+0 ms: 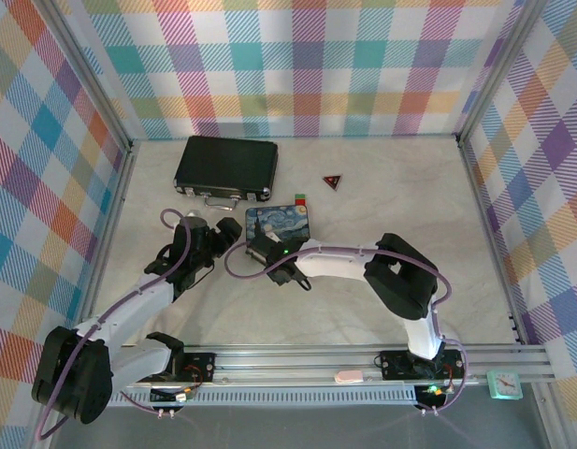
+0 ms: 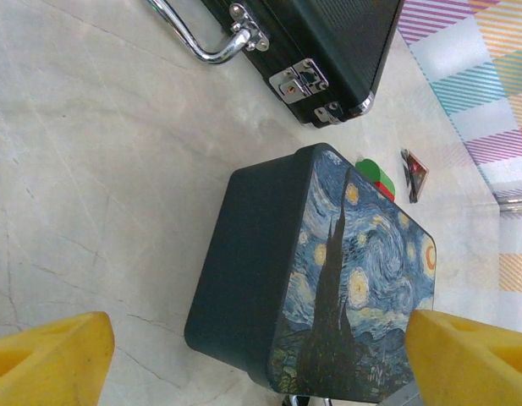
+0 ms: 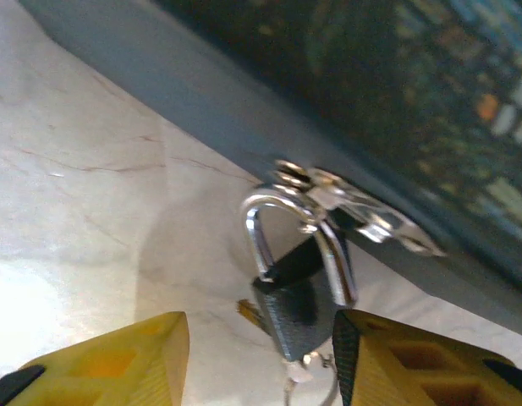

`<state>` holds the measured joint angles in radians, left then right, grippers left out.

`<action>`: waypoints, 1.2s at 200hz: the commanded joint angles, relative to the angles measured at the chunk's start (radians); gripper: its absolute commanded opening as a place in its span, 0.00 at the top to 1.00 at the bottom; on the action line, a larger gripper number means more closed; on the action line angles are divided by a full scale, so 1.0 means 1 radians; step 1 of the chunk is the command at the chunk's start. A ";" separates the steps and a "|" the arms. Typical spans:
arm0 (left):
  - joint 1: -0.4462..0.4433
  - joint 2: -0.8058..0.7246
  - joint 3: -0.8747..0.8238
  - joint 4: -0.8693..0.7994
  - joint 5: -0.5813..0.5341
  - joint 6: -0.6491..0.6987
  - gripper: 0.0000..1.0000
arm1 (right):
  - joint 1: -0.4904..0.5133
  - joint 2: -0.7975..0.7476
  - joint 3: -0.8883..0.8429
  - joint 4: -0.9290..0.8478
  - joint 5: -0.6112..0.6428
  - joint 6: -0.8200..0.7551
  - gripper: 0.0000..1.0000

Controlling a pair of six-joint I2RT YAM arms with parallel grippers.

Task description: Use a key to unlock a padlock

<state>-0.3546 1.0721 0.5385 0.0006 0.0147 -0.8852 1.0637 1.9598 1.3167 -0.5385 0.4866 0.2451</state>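
Note:
The padlock [image 3: 299, 317], a dark body with a silver shackle, hangs from the metal hasp [image 3: 345, 203] on the side of the blue painted tin [image 1: 280, 224]. I cannot tell whether the shackle is latched. Under the padlock's bottom pokes the pale end of the key [image 3: 299, 370] with its thin wire loop. My right gripper [image 3: 261, 355] is open around the padlock, whose body lies close to the right finger [image 3: 413, 364]. My left gripper [image 2: 256, 359] is open wide, its yellow fingers raised off to the left of the tin without touching it.
A black briefcase [image 1: 225, 166] lies behind the tin. A small red-and-green block [image 1: 300, 197] sits at the tin's far corner, and a dark red triangular piece [image 1: 333, 182] lies beyond it. The right [image 1: 269, 253] gripper is at the tin's near side, the left one off its left side.

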 commanded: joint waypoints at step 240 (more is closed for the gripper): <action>0.089 0.378 0.169 0.388 0.257 0.297 0.16 | -0.155 -0.087 -0.186 0.300 -0.341 -0.457 1.00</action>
<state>-0.2741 1.4033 0.6666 0.3008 0.1825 -0.6559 0.9226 1.8645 1.1603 -0.2680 0.2707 -0.1207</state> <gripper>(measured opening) 0.848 0.084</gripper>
